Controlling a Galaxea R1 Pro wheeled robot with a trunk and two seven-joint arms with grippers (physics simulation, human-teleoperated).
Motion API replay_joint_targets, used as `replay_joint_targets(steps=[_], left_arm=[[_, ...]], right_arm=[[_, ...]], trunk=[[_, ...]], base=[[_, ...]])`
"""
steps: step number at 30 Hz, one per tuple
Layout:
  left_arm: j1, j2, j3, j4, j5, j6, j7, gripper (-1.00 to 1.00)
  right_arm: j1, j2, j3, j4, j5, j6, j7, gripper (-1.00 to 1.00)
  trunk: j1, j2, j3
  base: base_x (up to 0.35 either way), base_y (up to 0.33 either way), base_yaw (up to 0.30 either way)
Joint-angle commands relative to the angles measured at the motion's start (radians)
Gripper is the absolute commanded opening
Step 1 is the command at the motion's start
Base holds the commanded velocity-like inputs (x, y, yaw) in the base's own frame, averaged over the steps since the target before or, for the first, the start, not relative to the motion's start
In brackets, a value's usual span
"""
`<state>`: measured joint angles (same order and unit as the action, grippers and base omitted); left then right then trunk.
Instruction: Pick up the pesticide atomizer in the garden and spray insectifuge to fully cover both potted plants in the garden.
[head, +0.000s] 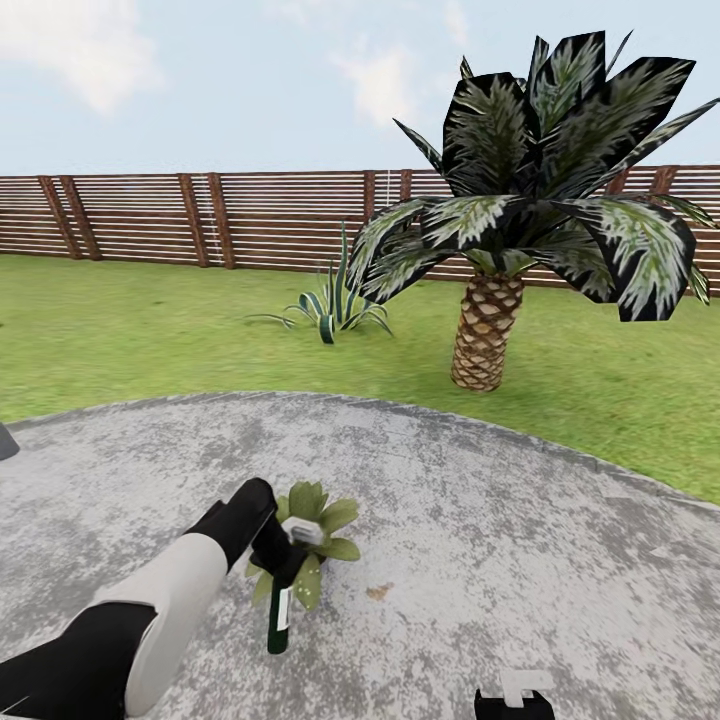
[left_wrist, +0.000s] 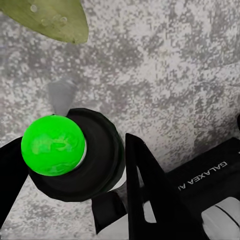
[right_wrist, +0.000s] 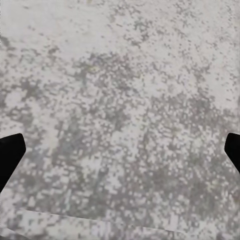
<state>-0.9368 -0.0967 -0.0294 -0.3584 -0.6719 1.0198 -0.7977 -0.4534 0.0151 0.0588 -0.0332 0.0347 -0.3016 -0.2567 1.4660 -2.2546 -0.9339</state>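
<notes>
My left gripper (head: 281, 548) is shut on the pesticide atomizer (head: 279, 618), a slim dark-green bottle with a white band that hangs tilted, one end low over the stone patio (head: 480, 520). Right behind it, touching the gripper in the head view, sits a potted plant (head: 320, 517), a low rosette of green leaves. In the left wrist view the atomizer (left_wrist: 97, 160) shows end-on with a bright green ball on it, held between the black fingers (left_wrist: 145, 185); one plant leaf (left_wrist: 50, 17) lies beyond. My right gripper (right_wrist: 120, 155) is open over bare stone, and its top (head: 513, 700) shows low in the head view.
A thick-trunked palm (head: 487, 335) stands on the lawn (head: 120, 330) at the right. A spiky striped plant (head: 335, 300) grows further back. A brown slat fence (head: 200, 215) closes the far side. A small brown speck (head: 378, 592) lies on the patio.
</notes>
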Motion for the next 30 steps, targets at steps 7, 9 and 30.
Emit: replay_joint_targets(steps=[7, 9, 30], left_arm=[[-0.003, 0.014, -0.004, -0.002, -0.082, 0.003, -0.009, -1.00], [-0.003, 0.015, -0.005, -0.002, -0.087, 0.003, -0.009, -1.00], [-0.012, 0.060, -0.003, -0.013, -0.090, 0.005, -0.009, -1.00]], right_arm=[[-0.001, 0.002, 0.006, 0.001, 0.002, -0.001, -0.008, 1.00], [-0.001, 0.003, 0.006, 0.000, 0.002, -0.001, -0.009, 1.00], [-0.001, 0.005, 0.006, 0.000, 0.002, -0.001, -0.009, 1.00]], trunk=[[0.000, 0.000, -0.001], [0.000, 0.000, -0.001], [0.000, 0.000, -0.001]], base=[[0.000, 0.000, 0.000], [0.000, 0.000, 0.000], [0.022, -0.021, 0.075]])
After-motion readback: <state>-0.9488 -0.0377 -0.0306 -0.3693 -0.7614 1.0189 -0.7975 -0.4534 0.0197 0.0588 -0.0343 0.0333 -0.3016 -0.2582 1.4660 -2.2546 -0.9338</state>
